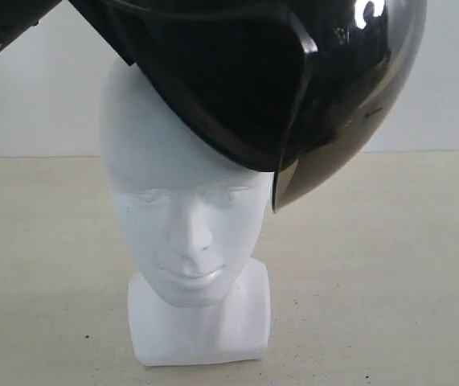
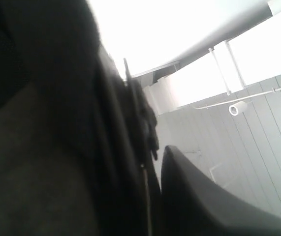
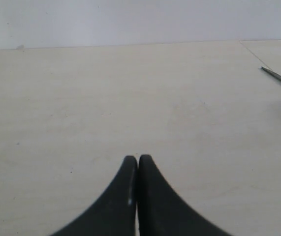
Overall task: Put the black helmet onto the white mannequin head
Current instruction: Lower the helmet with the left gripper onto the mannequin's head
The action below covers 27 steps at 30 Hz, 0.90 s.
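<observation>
Tilted black helmet (image 1: 325,72) over white mannequin head (image 1: 185,217).
Right gripper (image 3: 138,162) was clenched, empty; left gripper (image 2: 156,157) was holding the helmet.

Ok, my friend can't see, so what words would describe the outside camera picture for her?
A black helmet is tipped over the top of a white mannequin head, hiding part of its crown but not pulled down onto it. The head faces the camera on a pale table, and the helmet's visor hangs down at the picture's right.
</observation>
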Each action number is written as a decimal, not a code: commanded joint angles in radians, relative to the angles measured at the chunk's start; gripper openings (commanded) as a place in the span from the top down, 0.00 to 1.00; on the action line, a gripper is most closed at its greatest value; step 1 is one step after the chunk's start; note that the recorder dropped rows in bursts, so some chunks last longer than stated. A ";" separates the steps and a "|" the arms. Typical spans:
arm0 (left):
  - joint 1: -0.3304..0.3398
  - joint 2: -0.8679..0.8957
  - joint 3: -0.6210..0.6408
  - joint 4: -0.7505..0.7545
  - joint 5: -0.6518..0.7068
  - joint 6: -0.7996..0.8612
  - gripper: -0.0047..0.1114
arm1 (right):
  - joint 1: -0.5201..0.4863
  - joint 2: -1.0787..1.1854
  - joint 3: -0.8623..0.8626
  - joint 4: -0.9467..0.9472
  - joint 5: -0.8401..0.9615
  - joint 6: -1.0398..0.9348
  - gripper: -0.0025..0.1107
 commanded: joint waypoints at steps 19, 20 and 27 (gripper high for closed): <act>0.108 -0.088 0.075 -0.054 -0.062 0.054 0.92 | -0.002 -0.004 -0.001 -0.008 -0.011 0.001 0.98; 0.110 -0.087 0.083 -0.054 -0.062 0.054 0.92 | -0.002 -0.004 -0.001 -0.008 -0.011 0.001 0.98; 0.131 -0.087 0.112 -0.047 -0.062 0.081 0.92 | -0.002 -0.004 -0.001 -0.008 -0.011 0.001 0.98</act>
